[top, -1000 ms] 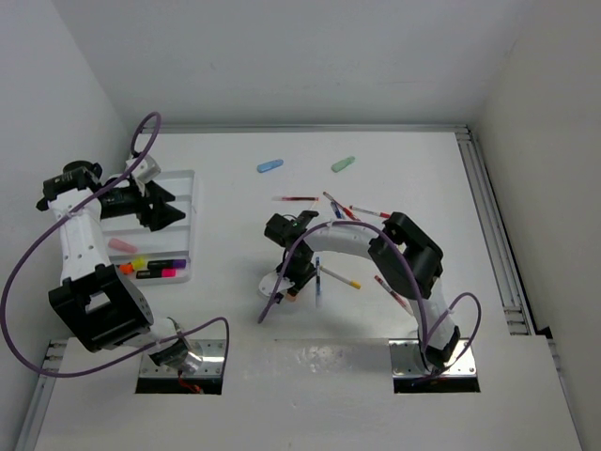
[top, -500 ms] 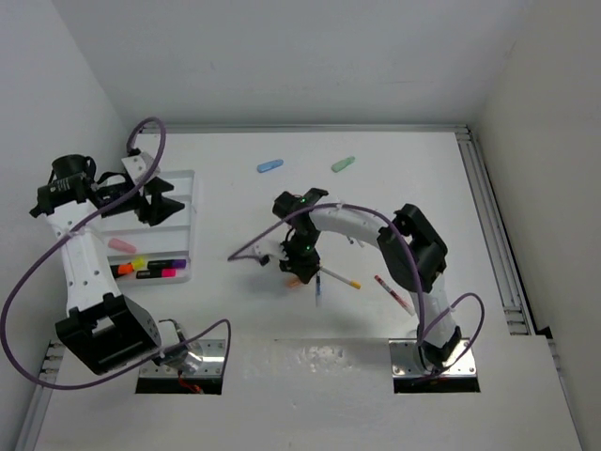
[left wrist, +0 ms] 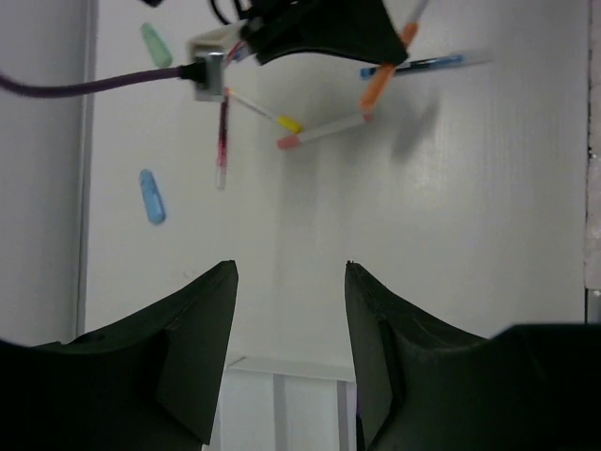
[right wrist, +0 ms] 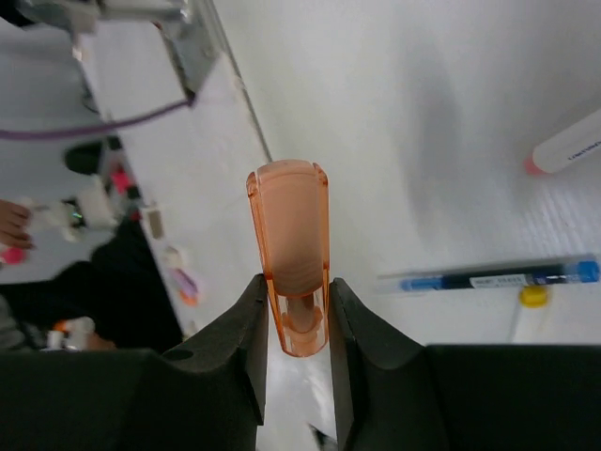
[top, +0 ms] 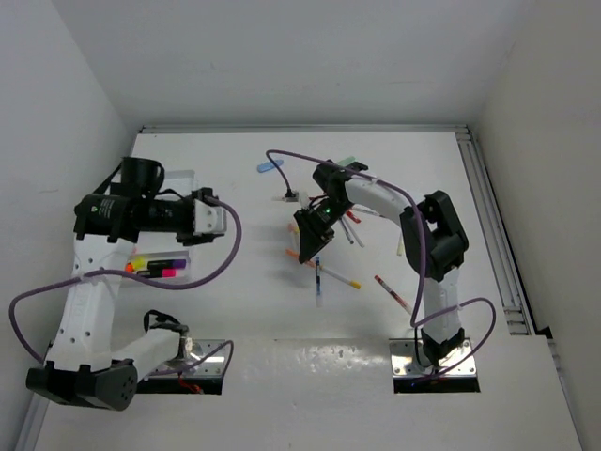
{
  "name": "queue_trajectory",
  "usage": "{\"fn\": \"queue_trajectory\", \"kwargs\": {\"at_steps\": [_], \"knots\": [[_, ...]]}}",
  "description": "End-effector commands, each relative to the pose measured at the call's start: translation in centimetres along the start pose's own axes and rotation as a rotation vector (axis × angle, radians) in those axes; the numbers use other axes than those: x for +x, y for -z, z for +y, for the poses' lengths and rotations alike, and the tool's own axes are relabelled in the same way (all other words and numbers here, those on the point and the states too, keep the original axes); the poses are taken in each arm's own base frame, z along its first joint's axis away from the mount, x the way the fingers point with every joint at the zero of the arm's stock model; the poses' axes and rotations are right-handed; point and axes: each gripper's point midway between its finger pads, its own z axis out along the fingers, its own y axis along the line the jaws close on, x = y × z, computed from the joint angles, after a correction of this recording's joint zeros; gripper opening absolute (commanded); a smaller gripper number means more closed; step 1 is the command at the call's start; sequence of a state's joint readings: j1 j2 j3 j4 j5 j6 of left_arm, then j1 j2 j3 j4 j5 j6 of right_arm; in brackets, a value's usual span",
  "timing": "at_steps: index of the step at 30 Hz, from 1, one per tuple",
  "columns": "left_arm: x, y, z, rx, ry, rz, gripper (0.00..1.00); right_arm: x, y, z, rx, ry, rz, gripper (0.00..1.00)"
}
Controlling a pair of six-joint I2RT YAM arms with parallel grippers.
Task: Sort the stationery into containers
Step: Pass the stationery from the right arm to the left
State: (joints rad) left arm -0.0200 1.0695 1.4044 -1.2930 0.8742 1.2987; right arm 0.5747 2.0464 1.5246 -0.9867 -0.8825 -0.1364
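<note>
My right gripper [right wrist: 294, 287] is clamped on an orange highlighter [right wrist: 288, 221]. The jaws pinch its lower end and the rest sticks out past the tips. It's held up off the table [top: 235, 310], mid-table, above the loose pens. Under it lie a blue pen [right wrist: 498, 278] and a yellow-capped pen [top: 339, 277], with a red pen [top: 392, 293] further right.

My left gripper [left wrist: 288, 275] has its jaws apart with nothing between them. It's hovering at the right edge of the white tray [top: 181, 274] and points right, well apart from the pen pile. The tray sits at the left, mostly hidden by that arm. I can see a few highlighters [top: 156, 269] in its near end. A blue highlighter [top: 269, 167] and a green highlighter [left wrist: 155, 44] lie at the far side.
</note>
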Motion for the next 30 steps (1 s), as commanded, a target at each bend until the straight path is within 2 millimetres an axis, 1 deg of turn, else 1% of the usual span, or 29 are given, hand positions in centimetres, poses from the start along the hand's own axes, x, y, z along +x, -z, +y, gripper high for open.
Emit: {"fn": "queue_trajectory", "kwargs": {"at_steps": [1, 2, 3, 4, 5, 6, 7, 8, 10, 11, 15, 19, 24, 28, 30], "knots": [[1.2, -2.1, -1.6, 0.088, 0.001, 0.074, 0.55, -3.5, 2.1, 4.3, -0.137, -0.122, -0.128, 0.0], [0.3, -3.2, -2.0, 0.121, -0.037, 0.064, 0.55, -3.8, 2.3, 4.6, -0.156, -0.136, -0.138, 0.0], [0.7, -3.8, -2.0, 0.134, -0.041, 0.098, 0.54, -4.1, 2.5, 4.7, -0.169, -0.143, -0.149, 0.0], [-0.2, -4.9, -2.9, 0.177, -0.049, 0.089, 0.54, -4.2, 2.5, 5.2, -0.192, -0.17, -0.151, 0.0], [-0.7, -5.6, -3.0, 0.187, -0.065, 0.085, 0.54, -4.3, 2.7, 5.4, -0.2, -0.172, -0.155, 0.0], [-0.5, -6.5, -3.1, 0.212, -0.063, 0.111, 0.52, -4.4, 2.9, 5.8, -0.201, -0.163, -0.164, 0.0], [-1.2, -7.5, -4.2, 0.257, -0.075, 0.103, 0.51, -4.4, 3.0, 5.9, -0.205, -0.174, -0.165, 0.0], [-1.1, -8.4, -4.3, 0.278, -0.079, 0.11, 0.49, -4.4, 3.2, 6.3, -0.204, -0.165, -0.173, 0.0], [-1.5, -9.3, -4.8, 0.307, -0.098, 0.104, 0.47, -4.2, 3.5, 6.7, -0.213, -0.164, -0.176, 0.0], [-1.3, -9.9, -4.8, 0.321, -0.105, 0.116, 0.46, -4.1, 3.6, 6.8, -0.216, -0.166, -0.177, 0.0], [-2.1, -11.4, -5.3, 0.355, -0.123, 0.102, 0.45, -3.7, 4.0, 8.0, -0.219, -0.147, -0.182, 0.0], [-2.4, -12.9, -5.4, 0.364, -0.135, 0.107, 0.46, -3.6, 4.0, 8.8, -0.226, -0.133, -0.182, 0.0], [-3.0, -13.5, -3.9, 0.306, -0.144, 0.113, 0.48, -3.3, 3.9, 9.4, -0.236, -0.129, -0.175, 0.0], [-3.1, -13.9, -4.1, 0.314, -0.155, 0.117, 0.52, -3.3, 3.7, 9.7, -0.251, -0.127, -0.168, 0.0], [-3.0, -14.2, -4.7, 0.337, -0.16, 0.121, 0.53, -3.4, 3.7, 10.0, -0.259, -0.126, -0.167, 0.0]]}}
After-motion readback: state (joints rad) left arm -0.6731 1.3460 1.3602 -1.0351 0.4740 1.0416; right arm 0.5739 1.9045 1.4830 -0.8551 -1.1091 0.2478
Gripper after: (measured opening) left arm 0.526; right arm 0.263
